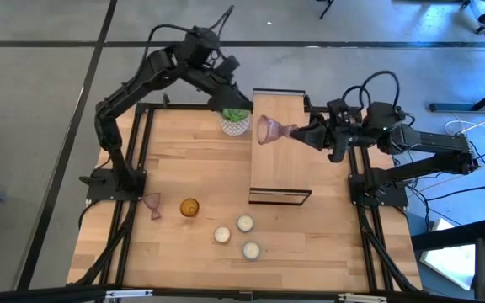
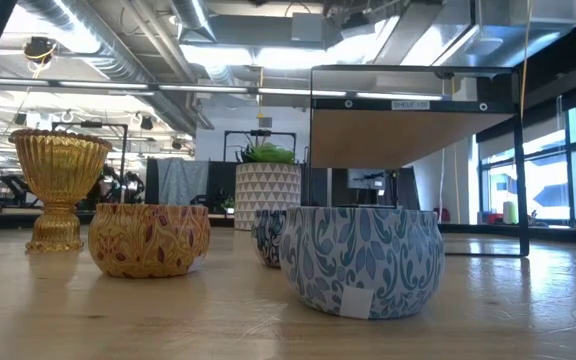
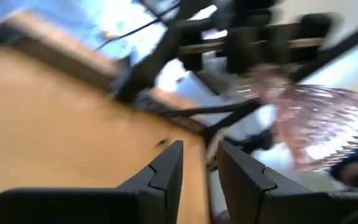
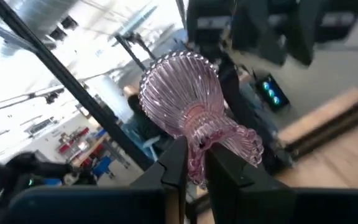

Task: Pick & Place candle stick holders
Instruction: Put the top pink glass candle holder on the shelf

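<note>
High view shows the whole table w/ both arms; right wrist view alone shows the grip close up. Right gripper is clamped on a pink holder, its fingers pinching the foot end of the glass. In the high view the holder's long axis runs roughly level, cup end pointing away from the pincer toward the left arm, base end nearest the fingers, held up over the wooden shelf. Left gripper sits just beside the plant pot, jaws apart w/ a gap, nothing in them; pink glass shows beyond its tips. Far from both pincers, near the table's front: second pink holder on its side, amber holder upright. Low view shows neither gripper, but does show the amber holder and patterned bowls.
</note>
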